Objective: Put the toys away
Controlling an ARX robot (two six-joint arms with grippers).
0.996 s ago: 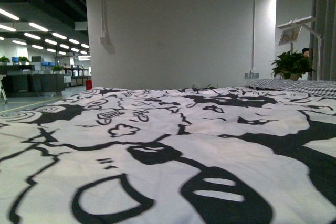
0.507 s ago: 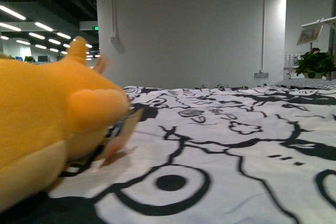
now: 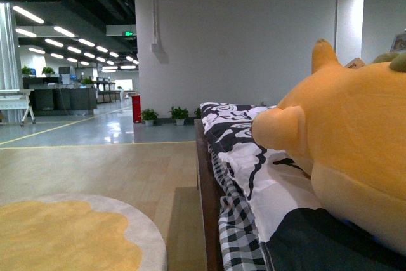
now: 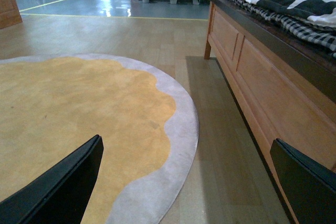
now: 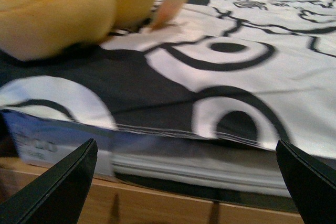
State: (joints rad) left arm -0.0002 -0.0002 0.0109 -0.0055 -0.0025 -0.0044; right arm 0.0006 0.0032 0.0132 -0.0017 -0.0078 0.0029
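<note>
Right gripper, jaws wide and empty, faces the bed edge. The quilt lies just ahead, and the plush rests on it beyond, off to one side. Left gripper, equally wide and empty, hangs above the rug.

The plush toy runs off the right edge of my front view, so most of its body goes unseen. My right wrist view is blurred across the quilt, and my right gripper shows only two dark finger corners.
</note>
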